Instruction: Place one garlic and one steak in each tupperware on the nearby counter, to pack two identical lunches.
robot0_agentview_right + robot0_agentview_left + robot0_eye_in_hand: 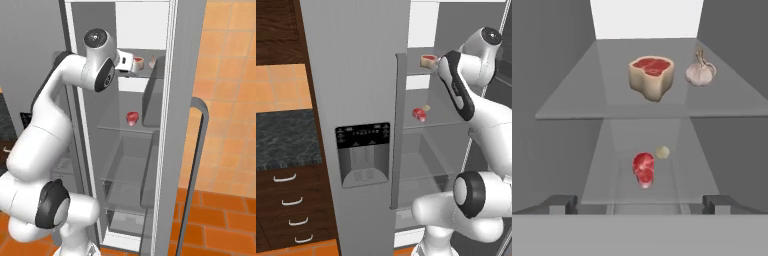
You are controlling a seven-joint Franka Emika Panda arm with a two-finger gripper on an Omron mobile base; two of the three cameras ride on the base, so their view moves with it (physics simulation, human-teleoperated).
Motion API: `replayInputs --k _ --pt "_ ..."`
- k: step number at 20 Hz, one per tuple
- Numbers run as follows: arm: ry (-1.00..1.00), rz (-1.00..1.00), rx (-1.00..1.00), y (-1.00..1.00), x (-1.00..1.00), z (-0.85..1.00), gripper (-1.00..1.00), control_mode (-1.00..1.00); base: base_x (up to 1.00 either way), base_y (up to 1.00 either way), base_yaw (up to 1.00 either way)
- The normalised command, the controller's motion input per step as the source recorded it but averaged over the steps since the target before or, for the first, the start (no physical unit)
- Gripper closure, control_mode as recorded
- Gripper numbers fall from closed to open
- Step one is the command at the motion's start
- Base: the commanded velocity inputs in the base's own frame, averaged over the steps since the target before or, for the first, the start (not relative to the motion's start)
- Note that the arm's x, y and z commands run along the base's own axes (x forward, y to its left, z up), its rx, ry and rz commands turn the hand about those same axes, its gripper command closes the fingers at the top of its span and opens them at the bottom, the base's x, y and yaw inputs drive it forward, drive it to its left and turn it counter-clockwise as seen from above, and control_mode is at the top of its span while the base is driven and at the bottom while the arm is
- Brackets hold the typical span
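A pinkish-red steak [652,76] with a pale fat rim lies on the fridge's upper glass shelf [572,102]. A garlic [700,71] sits just to its right. On the shelf below lie a deep red steak [644,169] and a small garlic [662,152] behind it. My gripper [641,205] is open and empty, facing the upper shelf from its front edge, a short way from the rimmed steak [138,62]. The left base view shows the same steak [428,60], with the red steak [419,114] lower down. The dark counter [286,137] is at the left. The tupperware is out of view.
The closed left fridge door [356,75] carries a dispenser panel [363,155] and a long handle [398,130]. The right door [187,75] stands open beside my arm. Clear bins [125,170] fill the lower fridge. Brown drawers [291,200] sit under the counter.
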Motion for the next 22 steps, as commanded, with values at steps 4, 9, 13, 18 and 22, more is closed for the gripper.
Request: replayInputs --k 4,9,13,18,22 --pt "0.06 0.02 0.0 0.0 0.65 -0.07 -1.0 -1.0 0.0 0.0 0.0" --pt "0.07 0.05 0.0 -0.04 0.62 -0.11 -1.0 -1.0 0.0 0.0 0.0" --pt "0.04 0.05 0.0 -0.12 0.52 -0.1 -1.0 -1.0 0.0 0.0 0.0" --pt "0.0 0.04 0.0 -0.1 0.53 -0.16 -1.0 -1.0 0.0 0.0 0.0" --pt "0.0 0.0 0.0 -0.13 0.46 -0.11 -1.0 -1.0 0.0 0.0 0.0"
